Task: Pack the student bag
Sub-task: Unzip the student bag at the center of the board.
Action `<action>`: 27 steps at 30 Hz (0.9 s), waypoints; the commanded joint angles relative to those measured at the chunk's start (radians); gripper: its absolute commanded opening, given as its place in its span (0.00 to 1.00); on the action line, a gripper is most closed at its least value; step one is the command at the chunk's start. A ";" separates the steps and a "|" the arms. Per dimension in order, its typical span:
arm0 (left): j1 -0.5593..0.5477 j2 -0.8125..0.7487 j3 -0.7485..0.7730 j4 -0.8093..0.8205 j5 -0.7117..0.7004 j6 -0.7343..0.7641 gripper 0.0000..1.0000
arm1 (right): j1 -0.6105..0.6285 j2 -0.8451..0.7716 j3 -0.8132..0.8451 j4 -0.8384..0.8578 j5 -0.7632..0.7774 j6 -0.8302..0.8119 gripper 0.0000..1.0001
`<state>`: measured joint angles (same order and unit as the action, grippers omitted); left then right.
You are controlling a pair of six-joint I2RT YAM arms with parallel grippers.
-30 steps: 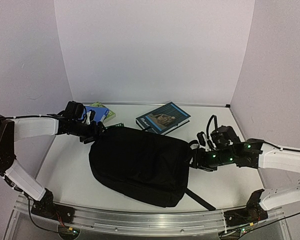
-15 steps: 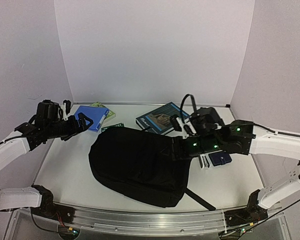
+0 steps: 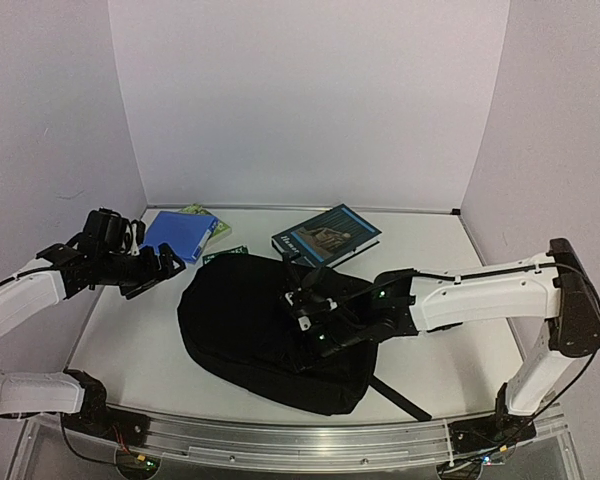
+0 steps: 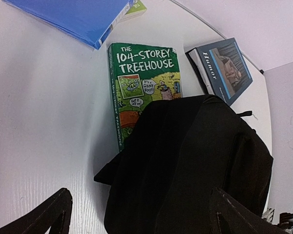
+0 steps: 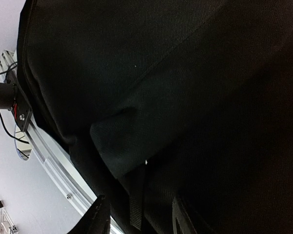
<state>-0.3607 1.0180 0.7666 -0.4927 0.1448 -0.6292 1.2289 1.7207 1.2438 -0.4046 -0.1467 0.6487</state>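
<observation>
From above, the student bag (image 3: 270, 335) lies flat in the middle of the tabletop (image 3: 440, 375), a strap trailing from its near right corner. The left claw (image 3: 166, 262) hangs just off the bag's far left corner, fingers spread and holding nothing. The right claw (image 3: 306, 312) is down on top of the bag, near its middle. A blue book (image 3: 180, 236) lies beyond the bag's left corner and a dark book (image 3: 326, 235) just behind its far edge. In the left wrist view the left claw (image 4: 141, 222) gapes wide over the bag (image 4: 195, 165). The bag covers the near end of a green Treehouse book (image 4: 142, 80), with the blue book (image 4: 73, 17) and the dark book (image 4: 224, 68) farther off. In the right wrist view black bag fabric (image 5: 151, 87) fills nearly everything. The right claw (image 5: 139, 219) stands partly apart astride a strap (image 5: 137, 200); whether it pinches the strap I cannot tell.
</observation>
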 commanded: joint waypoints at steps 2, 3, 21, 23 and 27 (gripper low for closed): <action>-0.009 -0.004 0.045 0.040 0.039 -0.003 0.97 | 0.002 0.035 0.049 0.012 -0.007 0.024 0.36; -0.010 -0.003 0.043 0.051 0.043 -0.007 0.97 | 0.002 0.039 0.051 0.013 -0.008 0.029 0.34; -0.479 0.225 0.309 0.042 -0.196 0.135 0.91 | 0.006 -0.036 0.051 0.028 0.164 0.062 0.00; -0.534 0.256 0.308 0.082 -0.183 0.141 0.91 | 0.004 -0.053 0.037 0.030 0.200 0.072 0.00; -0.614 0.307 0.313 0.065 -0.193 0.145 0.90 | -0.001 -0.093 0.004 0.039 0.250 0.094 0.00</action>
<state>-0.9181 1.2936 1.0385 -0.4476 -0.0052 -0.5134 1.2312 1.7099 1.2655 -0.3917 0.0005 0.7166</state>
